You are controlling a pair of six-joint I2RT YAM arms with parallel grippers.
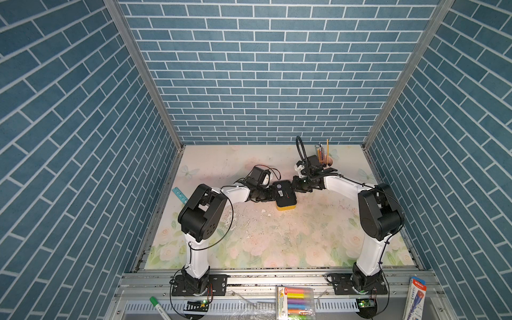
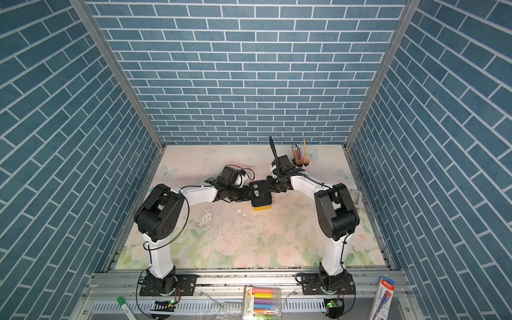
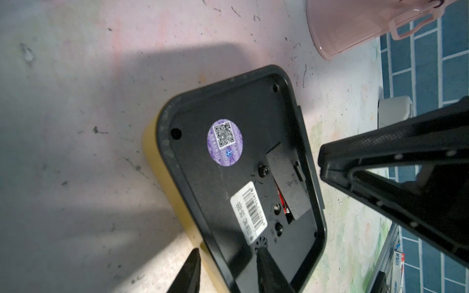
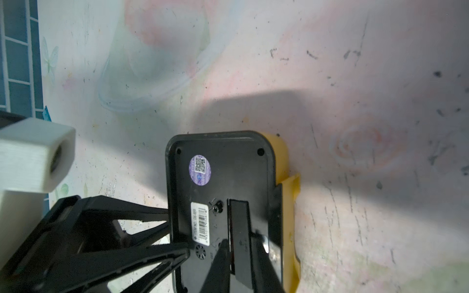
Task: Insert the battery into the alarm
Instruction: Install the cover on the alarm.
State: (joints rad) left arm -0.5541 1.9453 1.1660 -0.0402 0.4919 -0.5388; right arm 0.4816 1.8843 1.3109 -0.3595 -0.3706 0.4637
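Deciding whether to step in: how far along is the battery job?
Done: the battery sits in the back slot of the alarm, red showing. In hand: left fingers clamp the rim; right fingers straddle the cover. Left: seating that cover, which looks unclosed.

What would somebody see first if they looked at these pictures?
Probably the yellow alarm clock lying face down in the middle of the flowery table, black back up, with both robot arms meeting at it. The left gripper pinches its edge, and the right gripper sits over the battery cover, where a sliver of red battery peeks out. A pink pencil cup stands farther back.
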